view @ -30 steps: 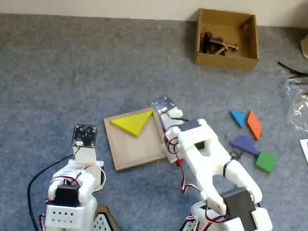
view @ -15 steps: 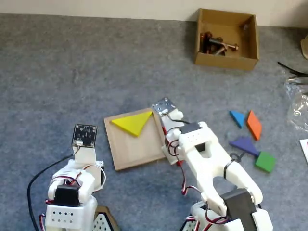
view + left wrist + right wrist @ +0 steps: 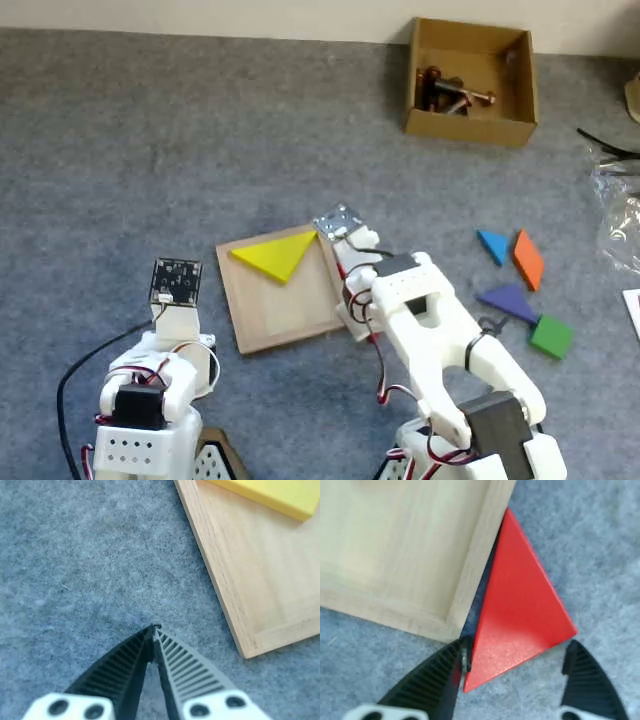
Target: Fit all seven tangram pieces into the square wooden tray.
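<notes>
Red triangle [image 3: 517, 610], flat with a smooth sheen, lies on the grey carpet [image 3: 600, 535] just beside the wooden tray's [image 3: 476, 560] outer rim. The right gripper [image 3: 517, 649] straddles it, jaws apart. The left gripper [image 3: 154, 630] is pinched together near the tray. Over the last second the right arm has edged slightly toward the tray.

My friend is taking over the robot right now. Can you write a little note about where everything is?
Left gripper: shut, empty, over the carpet beside the tray.
Right gripper: open, fingers either side of the red triangle, which lies on the carpet beside the tray's outer wall.
Done: yellow triangle in the tray.
Left: red triangle, then blue triangle, orange parallelogram, purple triangle, green square, grouped on the right arm's side.
</notes>
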`<state>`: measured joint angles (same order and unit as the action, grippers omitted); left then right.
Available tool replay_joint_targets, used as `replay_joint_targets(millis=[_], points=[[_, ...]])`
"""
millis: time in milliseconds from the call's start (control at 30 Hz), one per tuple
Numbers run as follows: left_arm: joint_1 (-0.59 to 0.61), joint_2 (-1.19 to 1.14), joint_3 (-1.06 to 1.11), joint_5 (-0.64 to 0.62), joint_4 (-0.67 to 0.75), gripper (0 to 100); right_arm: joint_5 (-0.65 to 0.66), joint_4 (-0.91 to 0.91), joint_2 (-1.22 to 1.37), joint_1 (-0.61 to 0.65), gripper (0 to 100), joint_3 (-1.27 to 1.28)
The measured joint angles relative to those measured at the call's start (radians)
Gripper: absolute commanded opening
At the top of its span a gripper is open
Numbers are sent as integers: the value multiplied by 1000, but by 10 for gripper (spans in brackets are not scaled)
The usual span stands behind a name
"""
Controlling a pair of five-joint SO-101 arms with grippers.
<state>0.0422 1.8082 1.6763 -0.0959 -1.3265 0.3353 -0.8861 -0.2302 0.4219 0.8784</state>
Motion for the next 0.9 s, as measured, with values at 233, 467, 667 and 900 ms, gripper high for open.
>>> replay_joint_targets(millis=[233, 467, 667, 900], points=[[0, 0, 0, 0, 0, 5, 0, 63, 0, -84, 313, 0], [0, 0, 0, 0, 0, 5, 21, 72, 2, -86, 314, -46], [0, 0, 0, 0, 0, 5, 94, 72, 2, -86, 314, -61], [0, 0, 0, 0, 0, 5, 100, 86, 106, -44, 314, -89]])
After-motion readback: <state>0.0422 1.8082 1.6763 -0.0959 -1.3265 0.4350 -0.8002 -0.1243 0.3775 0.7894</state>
